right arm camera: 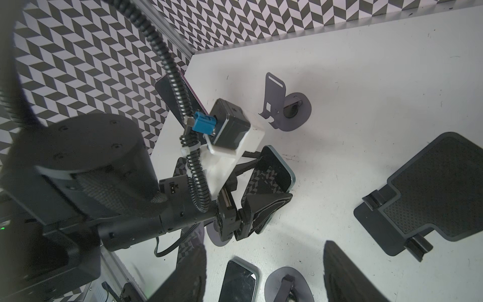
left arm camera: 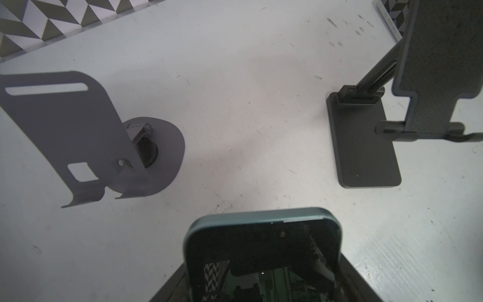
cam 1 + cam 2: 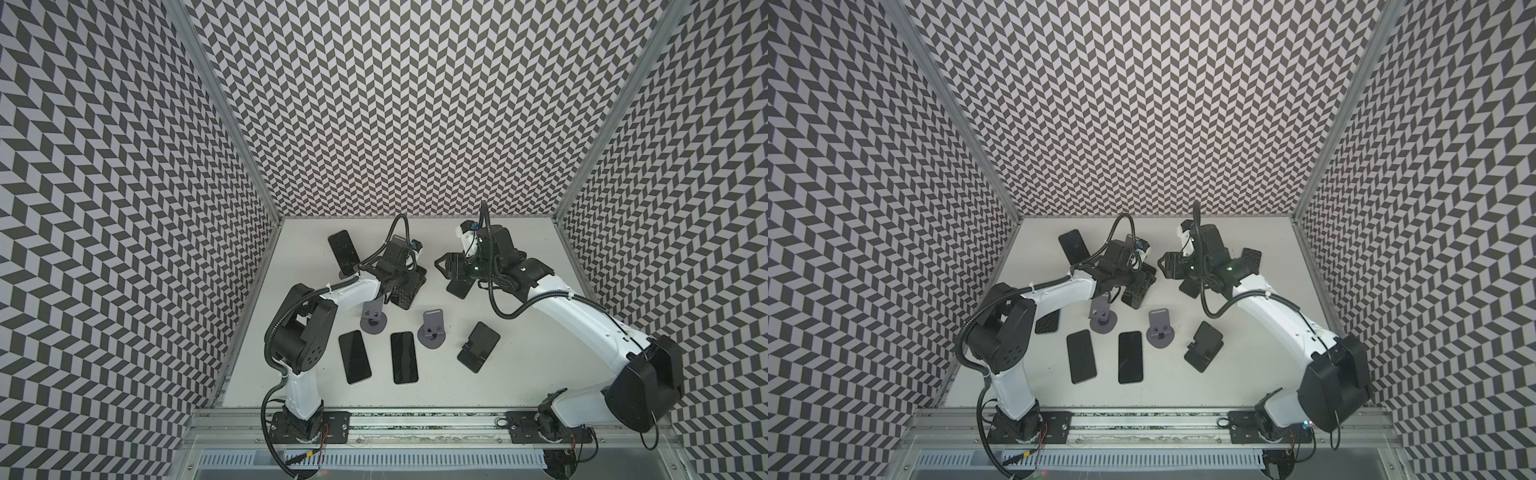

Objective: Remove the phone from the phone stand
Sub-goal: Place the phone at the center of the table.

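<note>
Teal-edged phone (image 2: 261, 235) sits clamped in left gripper (image 1: 264, 188).

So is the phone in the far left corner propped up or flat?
Propped up: the phone leans tilted on a grey stand base.

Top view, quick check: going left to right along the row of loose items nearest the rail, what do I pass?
black glass-fronted phone lying flat → second black phone lying flat → grey metal stand on a round base → black folding stand with a textured pad
</note>
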`<action>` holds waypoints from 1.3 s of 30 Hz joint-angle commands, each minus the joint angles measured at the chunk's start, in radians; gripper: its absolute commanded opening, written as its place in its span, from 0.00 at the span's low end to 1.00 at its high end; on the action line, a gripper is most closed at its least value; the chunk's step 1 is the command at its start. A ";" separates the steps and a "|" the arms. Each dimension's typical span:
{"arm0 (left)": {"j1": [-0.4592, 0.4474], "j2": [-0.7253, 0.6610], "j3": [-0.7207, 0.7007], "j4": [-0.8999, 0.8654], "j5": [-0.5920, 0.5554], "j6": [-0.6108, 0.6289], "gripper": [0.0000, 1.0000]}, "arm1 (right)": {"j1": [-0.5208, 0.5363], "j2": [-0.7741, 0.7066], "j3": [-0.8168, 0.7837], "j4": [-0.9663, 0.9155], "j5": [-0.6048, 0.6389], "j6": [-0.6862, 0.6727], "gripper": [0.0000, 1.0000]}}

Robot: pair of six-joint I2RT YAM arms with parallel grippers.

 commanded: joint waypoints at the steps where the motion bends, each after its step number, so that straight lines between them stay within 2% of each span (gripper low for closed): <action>1: 0.005 0.003 0.041 -0.010 0.012 0.012 0.62 | 0.004 -0.018 0.005 0.040 0.004 0.000 0.68; 39: 0.011 0.101 0.127 -0.080 0.037 0.012 0.62 | 0.003 0.021 0.022 0.017 -0.006 -0.021 0.69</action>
